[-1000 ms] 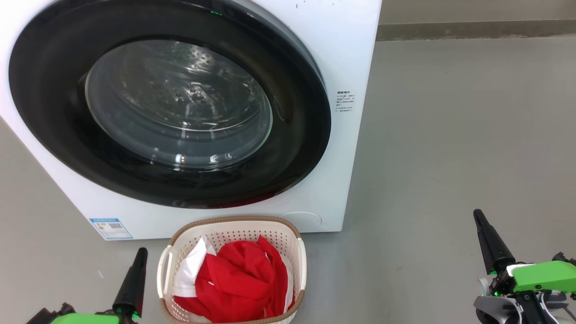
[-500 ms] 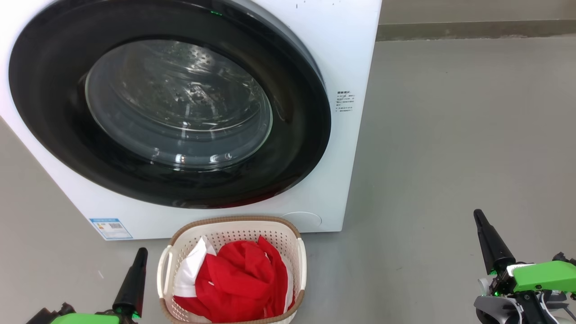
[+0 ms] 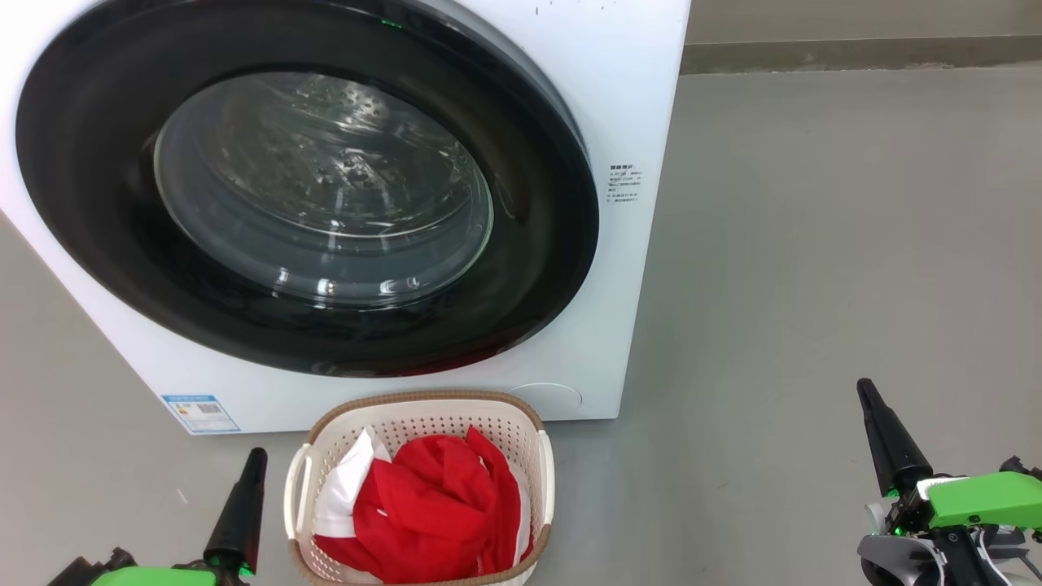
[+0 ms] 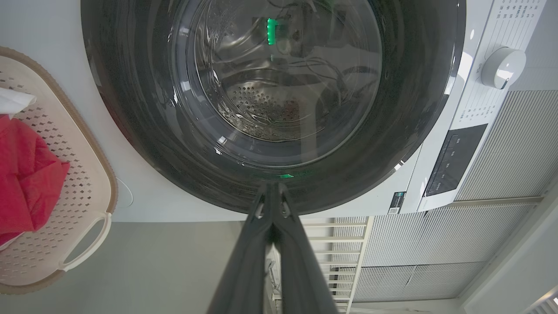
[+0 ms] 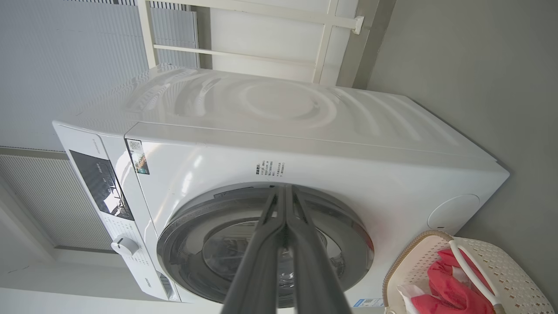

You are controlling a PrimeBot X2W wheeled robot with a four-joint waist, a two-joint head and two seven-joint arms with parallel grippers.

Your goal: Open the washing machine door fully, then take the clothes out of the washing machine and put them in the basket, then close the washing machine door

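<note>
In the head view, the round washing machine door [image 3: 529, 268] looks shut on the white washing machine [image 3: 635, 98]. Its shiny black rim seems hard and heavy, best taken at the edge. The red and white clothes [image 3: 440, 505] lie in the holey plastic basket [image 3: 423, 397], soft, light and easy to pinch at a fold. The left gripper [image 3: 254, 462] and right gripper [image 3: 867, 395] are pressed together and empty.

In the left wrist view, the steel drum [image 4: 261, 100] looks bare behind the bulging glass.

In the right wrist view, the basket sits just beside the machine's front.

Our head view looks steeply down on the washing machine door [image 3: 309, 187] and the basket [image 3: 419, 407] beside the left claw [image 3: 256, 457]. Both wrist views, rolled sideways, share them, the left nearer.
</note>
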